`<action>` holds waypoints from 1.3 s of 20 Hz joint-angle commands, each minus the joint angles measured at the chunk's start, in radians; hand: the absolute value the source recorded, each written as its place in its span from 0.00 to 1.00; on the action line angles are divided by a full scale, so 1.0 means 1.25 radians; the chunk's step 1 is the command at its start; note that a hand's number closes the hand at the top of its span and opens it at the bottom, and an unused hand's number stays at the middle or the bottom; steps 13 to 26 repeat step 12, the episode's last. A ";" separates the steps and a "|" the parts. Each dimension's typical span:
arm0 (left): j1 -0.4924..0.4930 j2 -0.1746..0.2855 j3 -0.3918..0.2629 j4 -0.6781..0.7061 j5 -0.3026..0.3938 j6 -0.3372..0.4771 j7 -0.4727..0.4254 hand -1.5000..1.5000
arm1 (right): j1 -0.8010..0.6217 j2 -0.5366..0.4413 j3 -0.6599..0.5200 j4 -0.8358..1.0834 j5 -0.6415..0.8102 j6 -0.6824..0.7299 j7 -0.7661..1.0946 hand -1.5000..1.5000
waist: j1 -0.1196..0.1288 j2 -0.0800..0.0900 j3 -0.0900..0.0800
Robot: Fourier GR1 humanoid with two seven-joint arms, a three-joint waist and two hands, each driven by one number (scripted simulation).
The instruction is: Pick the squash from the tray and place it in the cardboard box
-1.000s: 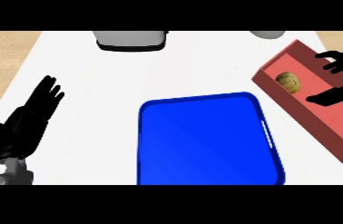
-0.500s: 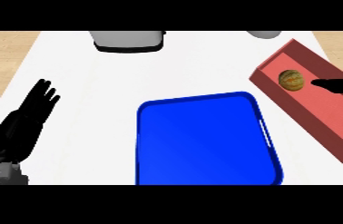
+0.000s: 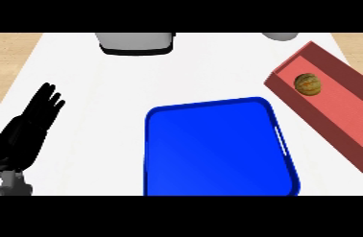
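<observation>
The squash [image 3: 307,83], round and tan with brownish stripes, lies inside the reddish cardboard box [image 3: 339,121] at the right edge of the head view. The blue tray [image 3: 212,149] sits in the middle of the white counter with nothing on it. My left hand [image 3: 32,125] shows at the left edge, open with straight fingers pointing up, holding nothing and resting well left of the tray. My right hand is out of the picture.
A grey, dark-rimmed appliance or container [image 3: 136,42] stands at the back centre. A grey round object [image 3: 281,36] peeks in at the back right. Wooden floor shows past the counter's left and right edges.
My right hand, which was over the box beside the squash a second ago, has withdrawn to the right and left the view. The squash stays in the box. The left hand barely shifted.
</observation>
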 commanded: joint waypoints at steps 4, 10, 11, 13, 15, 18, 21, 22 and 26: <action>-0.031 -0.018 0.005 0.102 -0.023 -0.029 -0.070 0.50 | 0.048 -0.099 -0.051 0.119 -0.061 0.118 -0.117 0.00 | 0.001 0.002 0.000; -0.003 0.003 0.026 0.013 0.006 -0.049 0.002 0.50 | 0.044 -0.171 -0.060 0.308 -0.059 0.164 -0.272 0.00 | 0.009 0.003 0.000; -0.014 -0.019 0.010 -0.011 -0.009 -0.016 0.016 0.50 | 0.077 -0.200 -0.075 0.284 -0.075 0.203 -0.248 0.00 | 0.005 0.001 0.000; 0.040 -0.046 -0.006 -0.011 -0.030 -0.021 -0.023 0.50 | 0.028 -0.203 -0.058 0.311 -0.068 0.182 -0.241 0.00 | 0.010 0.002 0.000; 0.040 -0.046 -0.006 -0.011 -0.030 -0.021 -0.023 0.50 | 0.028 -0.203 -0.058 0.311 -0.068 0.182 -0.241 0.00 | 0.010 0.002 0.000; 0.040 -0.046 -0.006 -0.011 -0.030 -0.021 -0.023 0.50 | 0.028 -0.203 -0.058 0.311 -0.068 0.182 -0.241 0.00 | 0.010 0.002 0.000; 0.040 -0.046 -0.006 -0.011 -0.030 -0.021 -0.023 0.50 | 0.028 -0.203 -0.058 0.311 -0.068 0.182 -0.241 0.00 | 0.010 0.002 0.000; 0.040 -0.046 -0.006 -0.011 -0.030 -0.021 -0.023 0.50 | 0.028 -0.203 -0.058 0.311 -0.068 0.182 -0.241 0.00 | 0.010 0.002 0.000; 0.040 -0.046 -0.006 -0.011 -0.030 -0.021 -0.023 0.50 | 0.028 -0.203 -0.058 0.311 -0.068 0.182 -0.241 0.00 | 0.010 0.002 0.000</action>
